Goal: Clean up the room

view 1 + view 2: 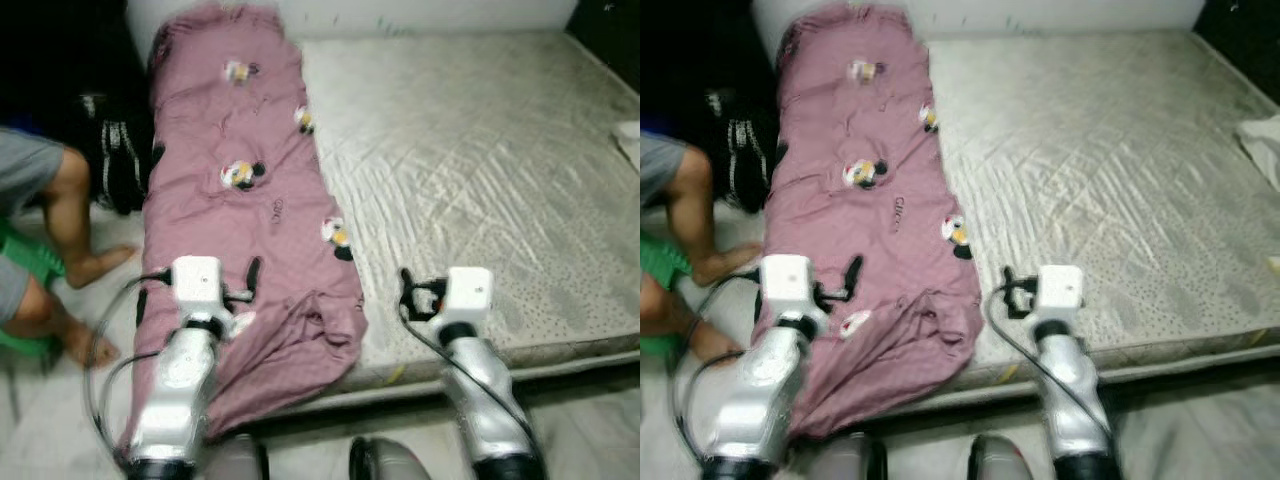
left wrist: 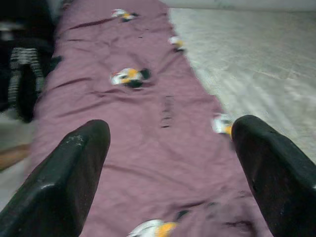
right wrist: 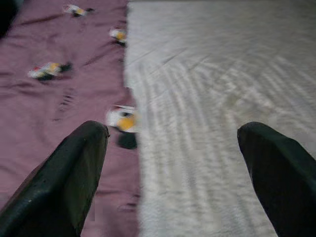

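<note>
From the head views, the mauve cartoon-print quilt (image 1: 250,200) lies folded along the pale quilted mattress's (image 1: 480,170) left side, while the wrist views show left gripper (image 2: 170,173) and right gripper (image 3: 173,173) spread wide, seemingly approaching its crumpled near end to grasp next.

The person (image 1: 40,240) at nine o'clock is cut off by the edge; the white cloth (image 1: 1262,140) at three o'clock too.
</note>
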{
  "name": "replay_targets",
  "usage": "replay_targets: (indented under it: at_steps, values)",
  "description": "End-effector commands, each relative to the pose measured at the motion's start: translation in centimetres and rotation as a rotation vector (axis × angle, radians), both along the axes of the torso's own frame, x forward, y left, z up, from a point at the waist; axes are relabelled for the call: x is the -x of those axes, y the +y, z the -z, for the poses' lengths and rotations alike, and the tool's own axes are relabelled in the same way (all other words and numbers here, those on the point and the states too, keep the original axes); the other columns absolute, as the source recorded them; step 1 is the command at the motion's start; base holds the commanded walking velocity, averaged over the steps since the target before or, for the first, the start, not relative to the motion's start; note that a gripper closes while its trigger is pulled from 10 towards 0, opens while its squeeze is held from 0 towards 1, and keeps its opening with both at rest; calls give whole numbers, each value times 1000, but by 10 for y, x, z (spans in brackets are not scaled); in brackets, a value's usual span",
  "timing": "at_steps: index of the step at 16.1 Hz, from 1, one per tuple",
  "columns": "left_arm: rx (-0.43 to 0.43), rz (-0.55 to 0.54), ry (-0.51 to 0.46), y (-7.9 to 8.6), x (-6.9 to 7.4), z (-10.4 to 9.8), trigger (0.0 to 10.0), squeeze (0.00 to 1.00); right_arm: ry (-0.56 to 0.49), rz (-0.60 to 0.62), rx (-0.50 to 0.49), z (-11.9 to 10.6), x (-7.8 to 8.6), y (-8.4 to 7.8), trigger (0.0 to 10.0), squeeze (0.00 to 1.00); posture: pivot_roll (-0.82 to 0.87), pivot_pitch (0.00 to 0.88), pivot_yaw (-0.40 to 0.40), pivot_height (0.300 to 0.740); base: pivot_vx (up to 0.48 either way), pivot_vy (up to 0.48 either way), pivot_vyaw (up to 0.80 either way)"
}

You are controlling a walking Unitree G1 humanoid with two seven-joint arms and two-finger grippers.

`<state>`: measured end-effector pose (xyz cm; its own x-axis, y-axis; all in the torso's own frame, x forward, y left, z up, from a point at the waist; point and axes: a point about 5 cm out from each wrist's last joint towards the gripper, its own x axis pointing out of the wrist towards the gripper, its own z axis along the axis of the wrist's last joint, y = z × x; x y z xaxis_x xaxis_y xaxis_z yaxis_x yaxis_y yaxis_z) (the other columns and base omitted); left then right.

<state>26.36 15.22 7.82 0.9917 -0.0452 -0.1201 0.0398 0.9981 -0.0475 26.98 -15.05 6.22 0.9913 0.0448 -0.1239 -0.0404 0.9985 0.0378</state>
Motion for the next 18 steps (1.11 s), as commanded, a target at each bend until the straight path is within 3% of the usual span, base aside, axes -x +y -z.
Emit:
replay_targets:
  at_steps: [1,6,16,18]
  values:
    - [2,-13,-3,0,1,0,10000,0,-3,3,10,-1,0,-4,10000,0,0,113,10,740,0,0,0]
    - [0,-18,4,0,1,1,10000,0,-6,1,9,-2,-1,-4,10000,0,-2,110,6,736,0,0,0]
    - [-10,-15,15,-1,0,3,10000,0,-8,-2,7,-2,-3,-4,10000,0,-4,110,10,621,0,0,0]
    - [-9,-21,13,-1,-1,3,10000,0,-8,-2,7,-3,-3,-4,10000,0,-5,108,8,621,0,0,0]
